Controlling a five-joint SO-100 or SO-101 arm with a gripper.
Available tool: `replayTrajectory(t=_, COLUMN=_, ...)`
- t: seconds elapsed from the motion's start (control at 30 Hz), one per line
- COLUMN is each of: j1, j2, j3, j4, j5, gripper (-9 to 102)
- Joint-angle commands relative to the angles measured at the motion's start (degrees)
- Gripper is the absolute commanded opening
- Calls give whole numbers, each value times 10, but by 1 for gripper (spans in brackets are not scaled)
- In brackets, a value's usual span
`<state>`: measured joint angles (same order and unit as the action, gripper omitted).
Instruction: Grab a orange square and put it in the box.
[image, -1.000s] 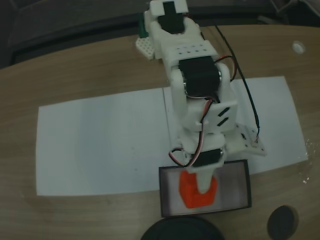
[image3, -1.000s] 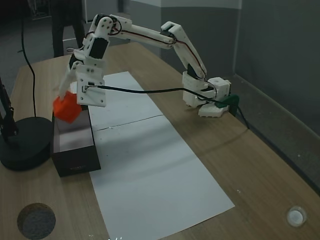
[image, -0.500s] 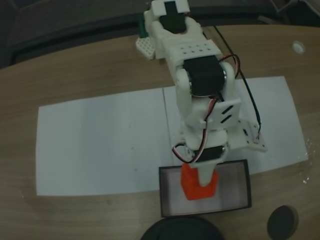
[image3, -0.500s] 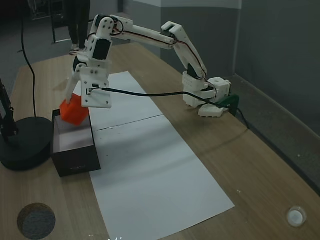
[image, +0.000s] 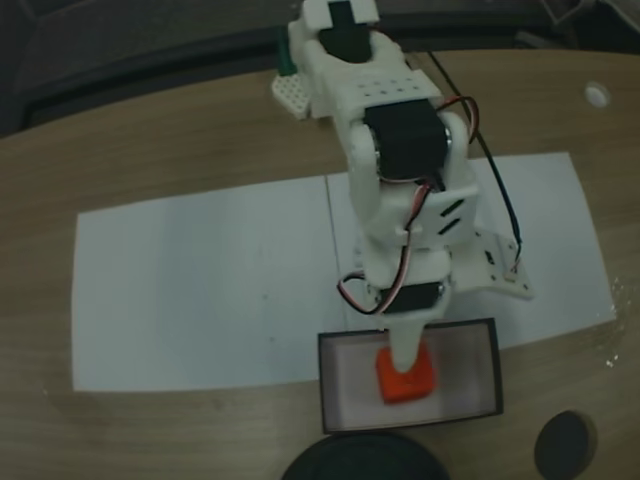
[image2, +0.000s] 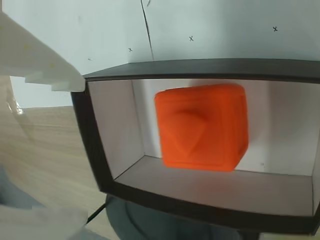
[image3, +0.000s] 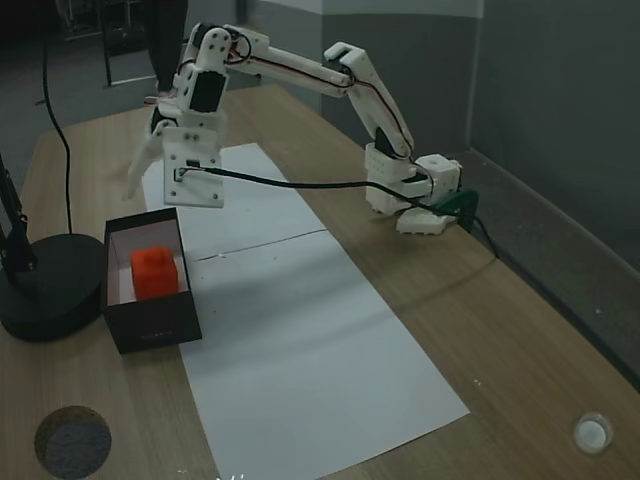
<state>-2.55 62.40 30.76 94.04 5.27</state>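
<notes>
the orange square (image3: 155, 272) sits on the pale floor of the box (image3: 150, 325), inside its black walls and free of any hold, so the drop looks done. the gripper (image3: 148, 172) hangs above the box with its fingers spread and nothing between them, released. the box rests on the desk (image3: 420, 300) at the edge of the white paper (image3: 300, 340), within the arm's reach.
</notes>
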Motion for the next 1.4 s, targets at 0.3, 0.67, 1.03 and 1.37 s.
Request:
replayTrajectory(t=0.3, j1=134, j2=514, j3=-62, j4=48, j5=-48, gripper=0)
replayTrajectory(t=0.67, j1=82, j2=863, j3=197, j4=47, j5=-42, gripper=0)
replayTrajectory(t=1.03, j1=-5, j2=1041, j3=404, j4=42, j5=-65, gripper=0)
replayTrajectory(t=1.37, j1=-6, j2=1189, j3=519, j4=-26, j5=-107, gripper=0)
